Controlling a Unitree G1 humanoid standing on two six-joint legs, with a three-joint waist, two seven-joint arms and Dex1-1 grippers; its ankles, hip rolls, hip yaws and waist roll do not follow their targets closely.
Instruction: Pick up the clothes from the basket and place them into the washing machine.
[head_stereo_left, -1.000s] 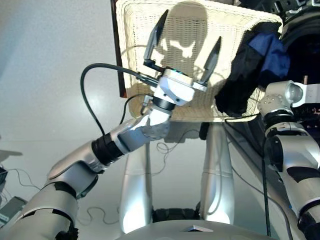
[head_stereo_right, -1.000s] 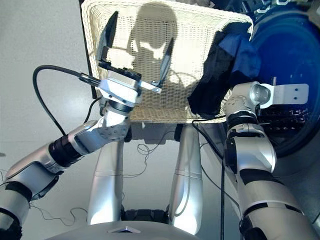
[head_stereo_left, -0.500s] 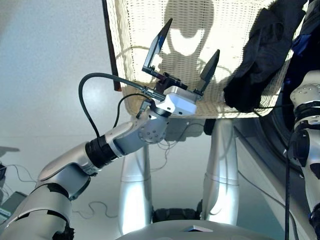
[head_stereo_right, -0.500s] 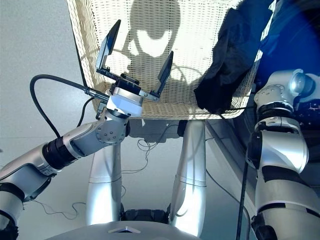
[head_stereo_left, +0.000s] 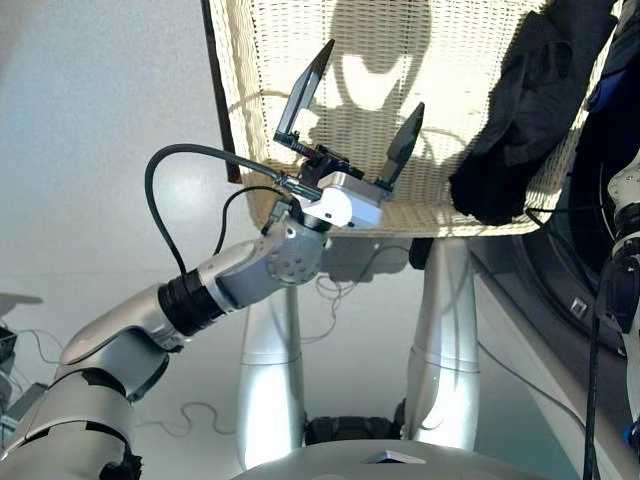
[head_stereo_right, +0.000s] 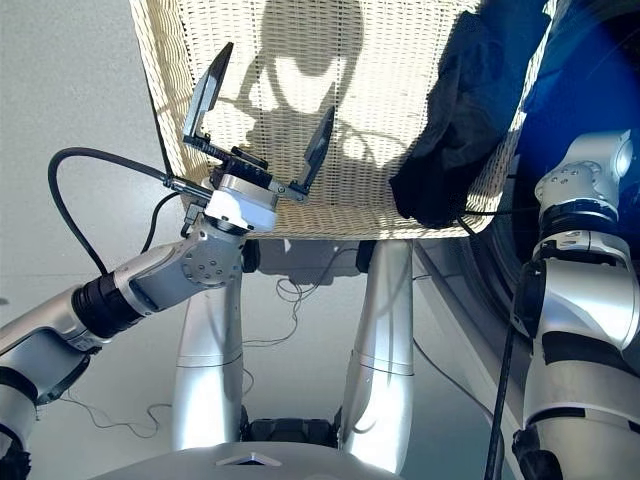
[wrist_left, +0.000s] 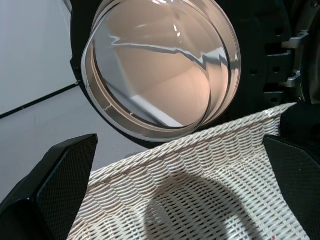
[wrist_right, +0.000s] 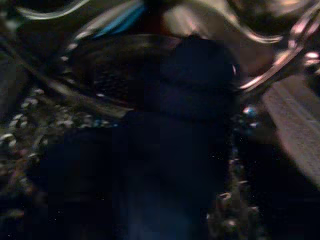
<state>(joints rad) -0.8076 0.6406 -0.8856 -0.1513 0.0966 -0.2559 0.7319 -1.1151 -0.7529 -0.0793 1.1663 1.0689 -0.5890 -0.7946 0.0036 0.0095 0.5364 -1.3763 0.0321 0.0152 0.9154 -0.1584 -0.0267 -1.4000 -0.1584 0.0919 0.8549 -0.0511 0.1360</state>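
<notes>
Wicker basket (head_stereo_left: 470, 130) fills twelve o'clock; black garment (head_stereo_left: 520, 110) drapes over its rim at two. Left gripper (head_stereo_left: 352, 122) hovers above it, jaws wide apart. Right gripper's jaws: cannot tell. Washer door (wrist_left: 160, 65) stands behind.

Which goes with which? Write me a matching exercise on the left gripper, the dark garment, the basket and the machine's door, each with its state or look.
Things:
1. left gripper
2. black garment
3. basket
4. porthole door

States:
A. hanging over the basket's edge
B. round clear glass in a black rim
C. cream-white woven wicker
D. jaws wide apart, holding nothing

Pairs: 1-D, 2-A, 3-C, 4-B
</notes>
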